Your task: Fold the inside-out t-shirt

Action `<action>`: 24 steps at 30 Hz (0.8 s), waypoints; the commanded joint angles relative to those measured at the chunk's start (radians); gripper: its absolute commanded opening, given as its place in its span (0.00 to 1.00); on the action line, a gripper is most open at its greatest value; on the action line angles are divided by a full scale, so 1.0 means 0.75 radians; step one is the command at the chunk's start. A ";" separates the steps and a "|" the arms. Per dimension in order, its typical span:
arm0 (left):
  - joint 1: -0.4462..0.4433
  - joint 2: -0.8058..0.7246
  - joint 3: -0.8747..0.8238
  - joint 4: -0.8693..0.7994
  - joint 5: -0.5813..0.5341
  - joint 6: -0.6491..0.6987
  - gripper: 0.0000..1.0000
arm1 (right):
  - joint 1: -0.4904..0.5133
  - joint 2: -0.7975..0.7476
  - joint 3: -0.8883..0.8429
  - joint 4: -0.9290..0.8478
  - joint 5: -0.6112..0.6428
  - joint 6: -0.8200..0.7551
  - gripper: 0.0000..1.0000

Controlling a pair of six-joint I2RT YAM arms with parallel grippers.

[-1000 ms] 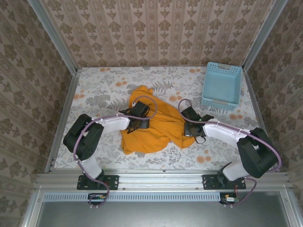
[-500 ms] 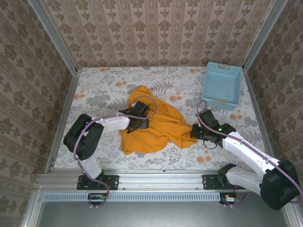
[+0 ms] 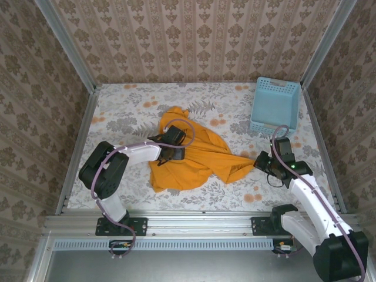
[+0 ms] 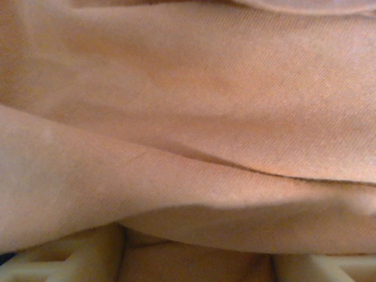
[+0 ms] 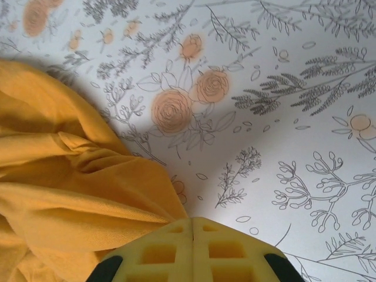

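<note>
The orange-yellow inside-out t-shirt (image 3: 194, 158) lies crumpled on the flowered table, with one corner drawn out into a point toward the right. My right gripper (image 3: 258, 163) is shut on that corner. In the right wrist view its yellow fingers (image 5: 192, 226) meet with the t-shirt (image 5: 70, 194) pinched at their left side. My left gripper (image 3: 170, 150) rests on the shirt's upper left part. Seen from the left wrist, its fingers (image 4: 64, 258) stand apart and folds of the t-shirt (image 4: 188, 88) press close between them.
A light blue lattice basket (image 3: 274, 107) stands at the back right corner. The flowered tablecloth (image 5: 282, 117) lies bare to the right of the shirt. Metal rails and patterned walls close in the table on three sides.
My right gripper has moved to the right with the shirt's corner, stretching the cloth out into a point. The left gripper has stayed put on the shirt.
</note>
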 commanded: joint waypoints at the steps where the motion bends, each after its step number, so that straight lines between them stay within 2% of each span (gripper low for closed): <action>1: 0.009 -0.021 -0.054 -0.081 0.025 0.009 0.66 | -0.013 0.057 -0.010 -0.037 0.037 0.003 0.00; 5: -0.058 -0.147 -0.055 -0.056 0.075 0.061 0.69 | -0.008 0.125 0.007 -0.064 0.095 -0.010 0.00; 9: -0.032 -0.215 0.091 -0.144 0.107 0.115 0.74 | 0.055 0.114 0.007 -0.038 0.084 0.007 0.00; 11: -0.019 -0.168 0.222 -0.236 0.051 0.148 0.76 | 0.086 0.106 0.004 -0.046 0.105 0.025 0.00; 14: 0.024 -0.068 0.386 -0.317 -0.014 0.148 0.83 | 0.099 0.068 -0.022 -0.056 0.138 0.053 0.00; 18: 0.128 0.071 0.549 -0.343 0.011 0.102 0.86 | 0.099 0.003 -0.048 -0.056 0.160 0.061 0.00; 24: 0.175 0.298 0.773 -0.362 0.057 0.128 0.84 | 0.101 -0.003 -0.025 -0.065 0.165 0.034 0.00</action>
